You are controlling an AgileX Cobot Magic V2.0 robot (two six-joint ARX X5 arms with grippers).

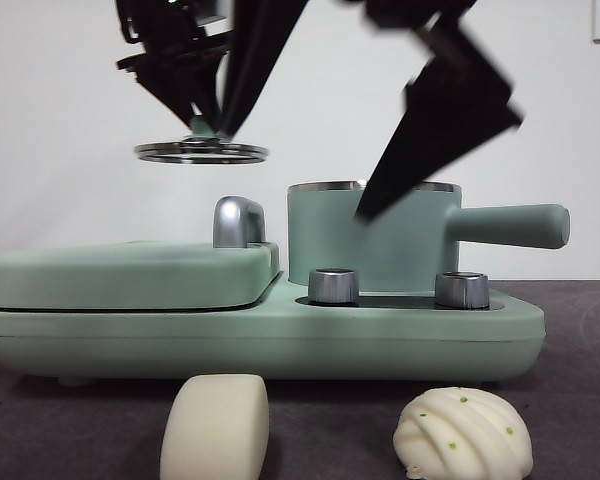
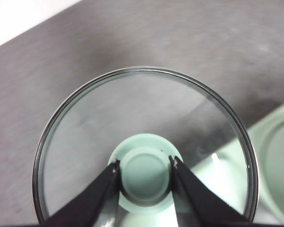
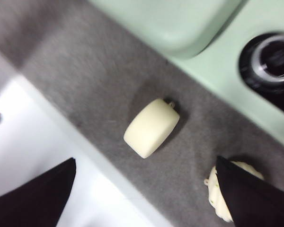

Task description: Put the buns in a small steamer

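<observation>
The smooth bun (image 1: 215,428) and the pleated, green-specked bun (image 1: 463,433) lie on the grey table in front of the cooker. Behind them the small steamer (image 1: 380,245) stands uncovered on the cooker's right side. Its glass lid (image 1: 202,152) hangs high above the griddle, my left gripper (image 2: 144,165) shut on the lid's green knob (image 2: 144,172). My right gripper (image 3: 146,163) is open wide above the smooth bun (image 3: 151,127). One of its jaws hides part of the pleated bun (image 3: 217,196). In the front view the right gripper (image 1: 370,205) is a blurred dark shape before the steamer.
The mint-green cooker base (image 1: 270,345) carries a flat griddle lid (image 1: 130,275) with a chrome handle (image 1: 238,222) and two steel dials (image 1: 333,285). The steamer's long handle (image 1: 510,225) points right. A white surface (image 3: 33,137) borders the table near the smooth bun.
</observation>
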